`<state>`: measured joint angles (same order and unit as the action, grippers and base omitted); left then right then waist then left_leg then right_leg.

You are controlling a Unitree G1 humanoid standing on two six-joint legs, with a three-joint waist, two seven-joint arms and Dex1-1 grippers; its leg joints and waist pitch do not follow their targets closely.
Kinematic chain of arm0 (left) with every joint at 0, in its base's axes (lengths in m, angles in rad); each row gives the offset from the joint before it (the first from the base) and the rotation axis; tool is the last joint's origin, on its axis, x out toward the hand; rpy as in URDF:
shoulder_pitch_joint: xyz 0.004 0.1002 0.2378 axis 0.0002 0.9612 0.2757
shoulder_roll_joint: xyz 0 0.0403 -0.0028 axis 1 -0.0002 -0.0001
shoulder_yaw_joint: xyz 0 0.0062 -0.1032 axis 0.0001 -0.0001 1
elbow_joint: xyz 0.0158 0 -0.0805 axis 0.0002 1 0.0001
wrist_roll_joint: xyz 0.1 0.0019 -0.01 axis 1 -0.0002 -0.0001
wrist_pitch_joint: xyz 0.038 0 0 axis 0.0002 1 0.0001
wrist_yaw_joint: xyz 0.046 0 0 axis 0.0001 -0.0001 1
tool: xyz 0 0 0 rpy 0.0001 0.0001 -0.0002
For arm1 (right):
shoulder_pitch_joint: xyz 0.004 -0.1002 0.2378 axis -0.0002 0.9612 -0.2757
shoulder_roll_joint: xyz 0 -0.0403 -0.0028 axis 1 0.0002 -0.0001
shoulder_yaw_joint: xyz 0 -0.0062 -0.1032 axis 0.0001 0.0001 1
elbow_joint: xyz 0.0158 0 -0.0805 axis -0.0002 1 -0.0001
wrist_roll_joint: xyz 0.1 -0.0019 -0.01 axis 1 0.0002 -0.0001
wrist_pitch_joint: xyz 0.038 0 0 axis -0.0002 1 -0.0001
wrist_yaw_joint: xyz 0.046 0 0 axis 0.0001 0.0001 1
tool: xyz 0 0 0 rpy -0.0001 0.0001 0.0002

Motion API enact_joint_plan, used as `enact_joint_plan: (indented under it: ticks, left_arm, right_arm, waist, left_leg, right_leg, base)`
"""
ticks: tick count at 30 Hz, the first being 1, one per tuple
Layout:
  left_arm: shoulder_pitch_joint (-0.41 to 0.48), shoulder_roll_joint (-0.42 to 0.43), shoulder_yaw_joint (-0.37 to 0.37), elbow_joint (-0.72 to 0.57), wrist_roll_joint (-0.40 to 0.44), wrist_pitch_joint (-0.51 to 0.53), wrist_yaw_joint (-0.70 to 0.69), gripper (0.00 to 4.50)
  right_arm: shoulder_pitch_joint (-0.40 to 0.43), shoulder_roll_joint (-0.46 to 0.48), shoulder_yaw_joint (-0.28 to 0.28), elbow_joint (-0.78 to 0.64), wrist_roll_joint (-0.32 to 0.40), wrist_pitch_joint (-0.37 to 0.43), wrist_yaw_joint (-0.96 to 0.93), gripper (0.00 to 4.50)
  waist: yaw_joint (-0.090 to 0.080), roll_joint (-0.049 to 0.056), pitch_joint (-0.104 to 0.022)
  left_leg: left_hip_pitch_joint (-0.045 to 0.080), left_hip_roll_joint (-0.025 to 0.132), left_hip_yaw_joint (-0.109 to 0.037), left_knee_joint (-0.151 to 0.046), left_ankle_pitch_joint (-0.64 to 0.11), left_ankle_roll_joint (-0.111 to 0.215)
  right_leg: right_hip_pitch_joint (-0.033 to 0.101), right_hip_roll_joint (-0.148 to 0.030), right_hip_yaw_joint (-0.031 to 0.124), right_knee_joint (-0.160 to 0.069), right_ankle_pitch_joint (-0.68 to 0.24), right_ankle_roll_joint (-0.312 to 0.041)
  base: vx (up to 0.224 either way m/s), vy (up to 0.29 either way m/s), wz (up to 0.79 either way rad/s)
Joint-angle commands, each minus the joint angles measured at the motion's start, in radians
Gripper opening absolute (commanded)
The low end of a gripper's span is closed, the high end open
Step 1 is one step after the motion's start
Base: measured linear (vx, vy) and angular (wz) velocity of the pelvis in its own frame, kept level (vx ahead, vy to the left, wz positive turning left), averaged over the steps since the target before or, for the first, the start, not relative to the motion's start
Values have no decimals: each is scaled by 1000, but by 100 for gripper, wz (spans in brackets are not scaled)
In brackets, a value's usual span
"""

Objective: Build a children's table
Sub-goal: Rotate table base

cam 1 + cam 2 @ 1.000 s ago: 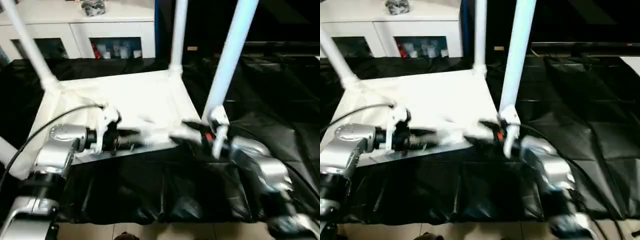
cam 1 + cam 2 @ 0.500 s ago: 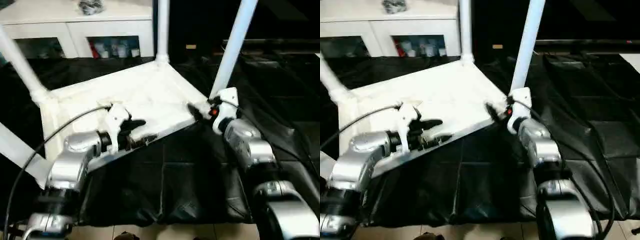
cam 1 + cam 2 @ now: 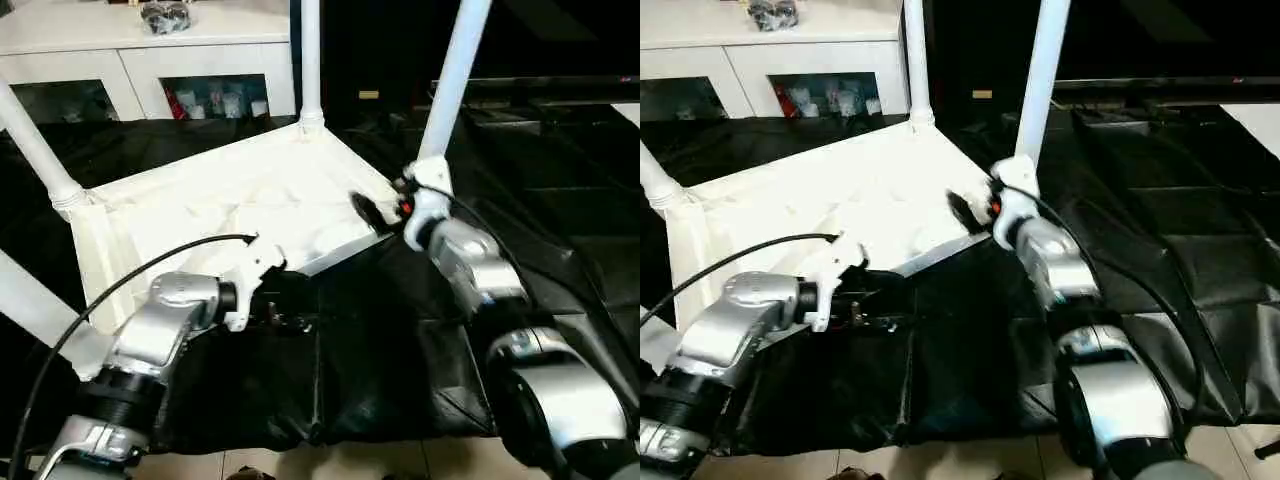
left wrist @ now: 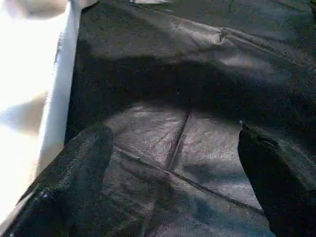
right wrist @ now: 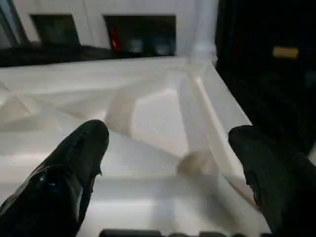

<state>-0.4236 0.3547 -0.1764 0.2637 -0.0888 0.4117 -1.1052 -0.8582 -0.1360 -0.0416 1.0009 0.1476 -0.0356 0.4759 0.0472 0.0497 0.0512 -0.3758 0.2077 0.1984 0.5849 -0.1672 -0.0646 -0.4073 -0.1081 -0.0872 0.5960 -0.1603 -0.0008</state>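
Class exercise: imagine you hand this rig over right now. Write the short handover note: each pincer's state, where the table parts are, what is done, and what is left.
Left pincer: open, holding nothing, over the black sheet just off the tabletop's near edge.
Right pincer: open, holding nothing, at the tabletop's near right corner, over the ribbed underside.
Tabletop: upside down on the black sheet.
Legs: four stand in the corner sockets, far left, far right, near right, near left.
Done: all four legs appear fitted.
Left: probably check that each leg is seated, then turn the table upright; seating cannot be confirmed from here.
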Motion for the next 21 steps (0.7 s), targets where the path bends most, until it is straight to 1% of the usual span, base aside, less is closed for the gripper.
enact_joint_plan:
  ticks: [1,2,3,4,5,6,7,8,9,10,11,12,13,14,16,18,19,20,21]
  left_arm:
    - [-7,19,-16,18,36,-16,21,449]
    - [-6,26,-23,27,48,-25,32,449]
    - [-5,33,-27,31,55,-30,37,449]
    - [-4,41,-32,36,60,-36,40,449]
    - [-1,52,-37,41,65,-41,43,449]
    - [2,61,-40,40,66,-44,42,449]
    - [5,65,-41,39,66,-45,41,449]
    - [13,76,-42,34,68,-49,42,449]
    - [18,81,-40,33,72,-53,43,449]
    - [24,86,-36,33,78,-59,48,449]
    - [24,86,-36,33,79,-59,49,449]
    - [25,90,-34,39,86,-68,61,449]
    - [25,90,-34,39,86,-68,62,449]
    - [21,92,-33,54,94,-86,76,449]
    - [6,94,-30,100,116,-140,125,449]
    - [3,90,-25,109,114,-159,145,449]
    - [5,86,-19,108,106,-162,153,449]
    - [15,75,-5,93,87,-170,160,449]
    - [17,72,-2,90,84,-172,161,449]
  right_arm:
    - [-34,5,-27,49,4,-19,-53,450]
    - [-51,7,-41,79,3,-36,-89,450]
    - [-62,6,-47,98,-2,-46,-119,450]
    - [-77,5,-57,124,-3,-53,-151,450]
    - [-95,0,-77,155,1,-59,-197,450]
    - [-107,-6,-88,176,1,-68,-232,450]
    - [-112,-9,-94,184,3,-69,-246,450]
    - [-126,-22,-115,208,12,-72,-292,450]
    - [-134,-32,-125,222,16,-76,-321,450]
    - [-142,-49,-143,238,25,-79,-357,450]
    - [-143,-50,-143,239,25,-79,-358,450]
    - [-148,-66,-154,253,25,-84,-383,450]
    - [-148,-67,-155,254,25,-84,-385,450]
    - [-151,-77,-159,262,23,-90,-392,450]
    - [-155,-102,-166,275,19,-102,-407,450]
    - [-156,-108,-168,279,19,-107,-403,450]
    - [-158,-109,-168,282,15,-112,-397,450]
    - [-158,-109,-166,281,11,-117,-379,450]
    - [-157,-109,-166,281,11,-118,-375,450]
  waist:
    - [-4,-3,-68]
    - [-6,-2,-69]
    - [-8,-9,-70]
    - [-7,-5,-70]
    - [-8,-4,-71]
    - [-9,-12,-72]
    - [-7,-8,-74]
    - [-4,-8,-73]
    - [-2,-6,-73]
    - [2,-16,-73]
    - [7,-12,-74]
    - [13,-9,-73]
    - [15,-9,-74]
    - [20,-19,-74]
    - [31,-14,-72]
    - [33,-14,-73]
    - [33,-17,-74]
    - [32,-15,-74]
    - [31,-17,-74]
  left_leg:
    - [19,16,-10,-67,-294,13]
    - [20,16,-11,-66,-296,10]
    - [18,15,-11,-66,-290,12]
    - [18,15,-11,-66,-281,11]
    - [17,15,-12,-65,-277,10]
    - [16,14,-11,-65,-274,14]
    - [19,16,-11,-64,-267,14]
    - [20,16,-9,-63,-261,18]
    - [20,17,-9,-64,-253,17]
    - [23,18,-6,-63,-255,18]
    - [25,18,-6,-63,-256,18]
    - [30,18,-3,-62,-260,16]
    - [32,19,-2,-61,-260,15]
    - [30,19,0,-61,-254,17]
    - [27,17,-1,-62,-263,12]
    - [26,16,-2,-62,-269,7]
    - [22,15,-3,-61,-258,7]
    - [17,15,-4,-62,-250,8]
    - [15,15,-5,-61,-245,10]
  right_leg:
    - [46,-32,39,-67,-290,-227]
    - [43,-32,39,-66,-290,-228]
    - [45,-31,38,-66,-285,-227]
    - [46,-32,38,-64,-280,-227]
    - [44,-33,39,-63,-278,-228]
    - [46,-32,38,-62,-268,-233]
    - [44,-34,39,-60,-260,-237]
    - [42,-33,40,-59,-247,-241]
    - [42,-32,39,-56,-236,-244]
    - [40,-30,39,-57,-229,-242]
    - [38,-31,40,-55,-227,-242]
    - [33,-29,41,-57,-223,-237]
    - [32,-28,41,-56,-217,-237]
    - [32,-26,42,-56,-210,-235]
    - [33,-28,43,-57,-242,-215]
    - [33,-28,44,-57,-252,-205]
    - [36,-29,45,-55,-241,-204]
    - [39,-30,45,-53,-235,-204]
    - [41,-30,44,-52,-231,-205]
  base:
    - [0,0,0]
    - [0,0,0]
    - [0,0,0]
    - [0,0,0]
    - [0,0,0]
    - [0,0,0]
    - [0,0,0]
    - [0,0,0]
    - [0,0,0]
    - [0,0,0]
    - [0,0,0]
    - [0,0,0]
    - [0,0,0]
    - [0,0,0]
    - [0,0,0]
    - [0,0,0]
    - [0,0,0]
    - [0,0,0]
    - [0,0,0]
